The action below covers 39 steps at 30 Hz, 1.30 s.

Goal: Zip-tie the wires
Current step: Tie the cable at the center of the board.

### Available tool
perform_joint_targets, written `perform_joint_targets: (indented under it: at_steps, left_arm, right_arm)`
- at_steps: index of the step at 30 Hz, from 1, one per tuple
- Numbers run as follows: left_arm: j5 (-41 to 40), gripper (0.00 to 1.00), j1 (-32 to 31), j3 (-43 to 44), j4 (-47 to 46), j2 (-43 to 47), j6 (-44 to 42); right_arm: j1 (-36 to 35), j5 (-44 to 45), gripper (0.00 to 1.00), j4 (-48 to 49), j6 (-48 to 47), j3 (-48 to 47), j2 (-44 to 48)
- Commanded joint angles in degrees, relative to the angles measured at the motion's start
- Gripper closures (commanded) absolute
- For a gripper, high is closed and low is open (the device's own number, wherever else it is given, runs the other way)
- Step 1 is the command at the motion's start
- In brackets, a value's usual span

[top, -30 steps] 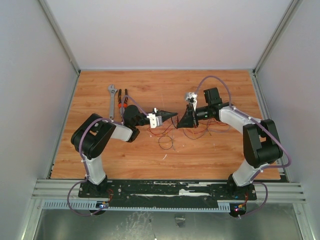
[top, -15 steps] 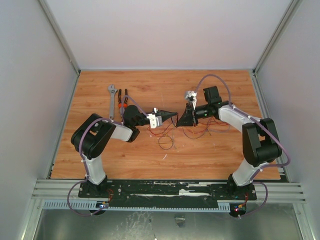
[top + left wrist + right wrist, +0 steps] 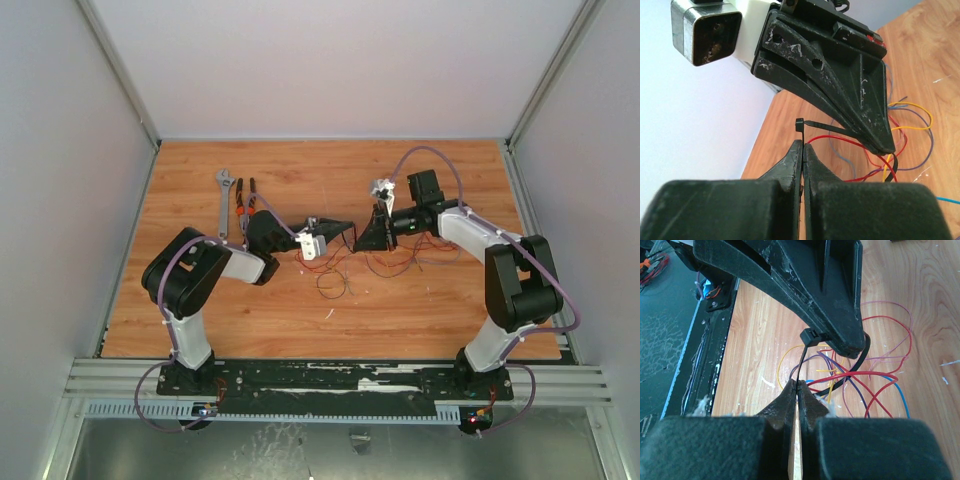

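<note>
My left gripper (image 3: pixel 802 146) has its jaws pressed together on the zip tie (image 3: pixel 830 128), right under its small square head. My right gripper (image 3: pixel 797 385) meets it almost tip to tip, with its jaws likewise pinched on the same black strip near its tail end. Beside the tips, the rest of the strip curls down among the wires (image 3: pixel 875 374), which lie in loose red, yellow and purple loops on the table (image 3: pixel 250 320) beneath both tips.
</note>
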<state>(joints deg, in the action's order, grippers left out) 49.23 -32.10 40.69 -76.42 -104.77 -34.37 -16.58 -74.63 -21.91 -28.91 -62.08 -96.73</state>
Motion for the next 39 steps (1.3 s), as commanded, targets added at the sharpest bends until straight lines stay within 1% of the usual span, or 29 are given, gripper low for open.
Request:
perform_joint_targets:
  at_steps: [1, 12, 32, 39]
  left_arm:
    - [-1.68, 1.00, -0.64, -0.73, -0.43, 2.02, -3.99]
    - [-2.65, 1.00, -1.22, -1.00, -0.40, 2.41, -6.07]
    - [-3.57, 1.00, -1.29, -1.31, -0.30, 2.41, -6.75]
    - [-4.57, 1.00, -1.48, -1.51, 1.31, 2.63, -10.35]
  right_arm:
    - [0.59, -2.02, 1.00, -1.36, -0.23, -1.61, -0.54]
    - [0.68, -2.10, 1.00, -4.74, -1.92, -3.07, -2.04]
    - [1.37, -3.14, 1.00, -7.01, -4.09, -3.98, -2.27]
    - [1.34, -3.48, 1.00, -8.23, -4.93, -4.56, -3.36]
